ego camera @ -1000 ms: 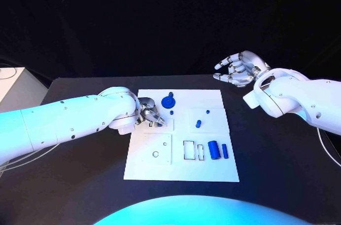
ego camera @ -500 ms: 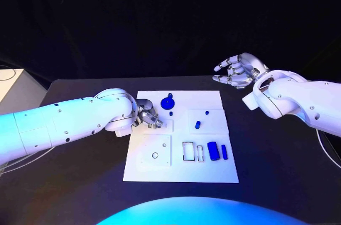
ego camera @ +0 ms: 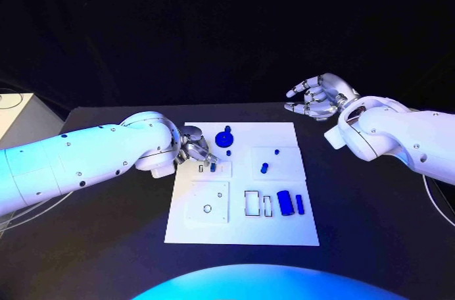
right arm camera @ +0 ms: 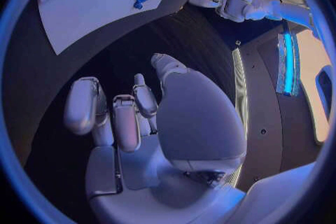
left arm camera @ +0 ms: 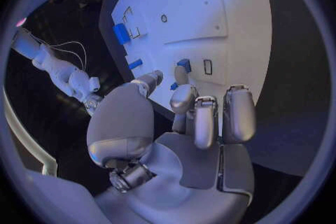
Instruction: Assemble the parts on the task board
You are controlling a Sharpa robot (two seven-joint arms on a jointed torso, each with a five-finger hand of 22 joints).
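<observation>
Here, the white task board (ego camera: 242,227) lies flat in the middle of the black table (ego camera: 369,214). The left hand (ego camera: 197,149) is low over the board's left edge, near the far end. In the left wrist view, its fingers (left arm camera: 197,117) are bent and point down at the board, with a small blue part (left arm camera: 184,65) just past the fingertips, beside a little slot. A tiny bit of blue shows right at one fingertip, but I cannot tell if the hand is pinching it or only touching it.

A round blue part (ego camera: 223,139) sits on the board just beside the left hand, on its far side. Two small blue pieces (ego camera: 265,165) lie in the middle of the board, a bit away from that hand. A fat blue part (ego camera: 285,200) and a thin blue part (ego camera: 300,203) lie side by side near the board's right edge, well away from both hands.

The right hand (ego camera: 321,97) is up in the air past the far right corner of the board. Its fingers are loosely curled and spread, and it holds nothing.
</observation>
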